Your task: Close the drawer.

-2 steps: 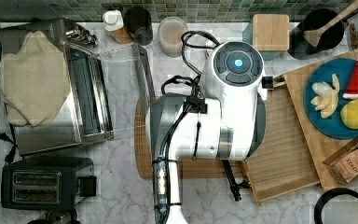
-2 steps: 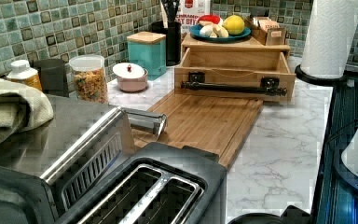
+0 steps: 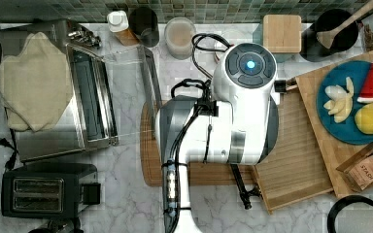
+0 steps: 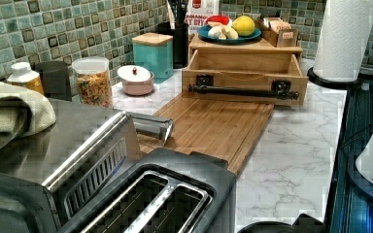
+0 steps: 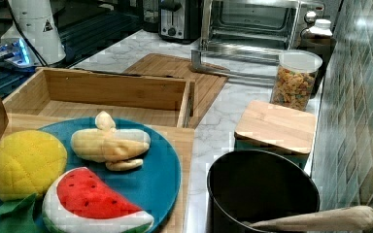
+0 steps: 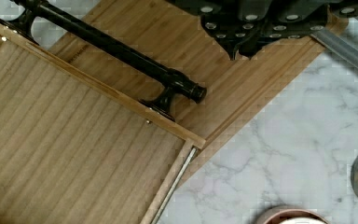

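While the drawer (image 4: pixel 245 63) is standing pulled out over the cutting board (image 4: pixel 213 127), its black handle (image 6: pixel 116 49) facing the toaster and toaster oven, a box (image 3: pixel 369 170) beside the blue plate (image 5: pixel 160 179) is reading "STASH". Nothing is differing from the earlier frames. The gripper (image 6: pixel 249 21) is hovering over the board; its fingers are nearly closed.

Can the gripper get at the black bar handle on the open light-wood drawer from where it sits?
Probably yes. The gripper hangs high over the cutting board, well above the black bar handle of the open drawer, and nothing lies between them.
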You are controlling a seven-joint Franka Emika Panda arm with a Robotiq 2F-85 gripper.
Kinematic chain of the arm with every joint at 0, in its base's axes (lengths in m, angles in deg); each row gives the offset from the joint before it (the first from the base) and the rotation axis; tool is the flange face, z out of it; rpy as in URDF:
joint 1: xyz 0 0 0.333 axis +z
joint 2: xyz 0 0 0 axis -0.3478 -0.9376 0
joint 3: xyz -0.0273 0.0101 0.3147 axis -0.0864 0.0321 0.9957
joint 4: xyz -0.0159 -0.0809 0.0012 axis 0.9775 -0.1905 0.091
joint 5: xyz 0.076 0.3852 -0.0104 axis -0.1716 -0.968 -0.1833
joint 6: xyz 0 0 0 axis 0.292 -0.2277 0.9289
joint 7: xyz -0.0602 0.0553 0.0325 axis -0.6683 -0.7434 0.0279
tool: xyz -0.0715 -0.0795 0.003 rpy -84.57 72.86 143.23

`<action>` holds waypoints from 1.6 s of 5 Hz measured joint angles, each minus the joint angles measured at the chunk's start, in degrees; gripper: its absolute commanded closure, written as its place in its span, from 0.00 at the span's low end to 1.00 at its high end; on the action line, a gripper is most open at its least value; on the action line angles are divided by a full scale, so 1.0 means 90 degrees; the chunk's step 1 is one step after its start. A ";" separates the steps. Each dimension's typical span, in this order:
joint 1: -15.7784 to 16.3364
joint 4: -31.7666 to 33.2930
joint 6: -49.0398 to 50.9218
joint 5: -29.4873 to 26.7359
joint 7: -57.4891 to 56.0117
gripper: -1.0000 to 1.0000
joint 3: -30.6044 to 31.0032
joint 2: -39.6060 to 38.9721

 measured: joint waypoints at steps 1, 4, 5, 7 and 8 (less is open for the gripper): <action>-0.0001 0.0280 -0.0695 0.0048 -0.0016 1.00 -0.0007 0.0080; 0.0044 0.1853 -0.1714 -0.0031 -0.1756 1.00 0.0205 0.0793; 0.0162 0.2474 -0.2193 -0.0031 -0.2223 1.00 0.0216 0.1121; 0.0359 0.3680 -0.3617 -0.0032 -0.3786 1.00 0.0217 0.1696; 0.0326 0.3991 -0.3729 0.0011 -0.4078 1.00 0.0211 0.1590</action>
